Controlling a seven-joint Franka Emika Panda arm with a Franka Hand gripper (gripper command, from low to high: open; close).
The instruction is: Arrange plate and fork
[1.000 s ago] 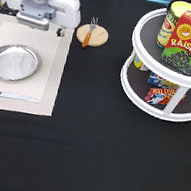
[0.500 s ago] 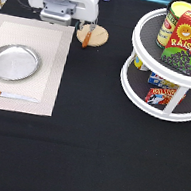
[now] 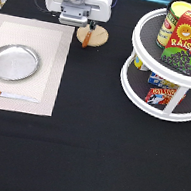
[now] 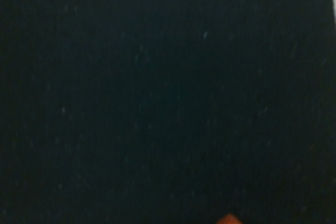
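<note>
The gripper (image 3: pixel 76 21) has shifted right, near the fork (image 3: pixel 86 37); wrist view shows black cloth.

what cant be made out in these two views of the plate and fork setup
- Gripper, exterior view: at the top, over the round wooden coaster's edge; its white body hides most of the fingers.
- Small fork with brown-orange wooden handle, exterior view: tines hidden under the gripper.
- Wrist view: only black tablecloth and an orange sliver.
- Lower shelf of the white two-tier turntable, exterior view: packages partly hidden by the upper tier.
</note>
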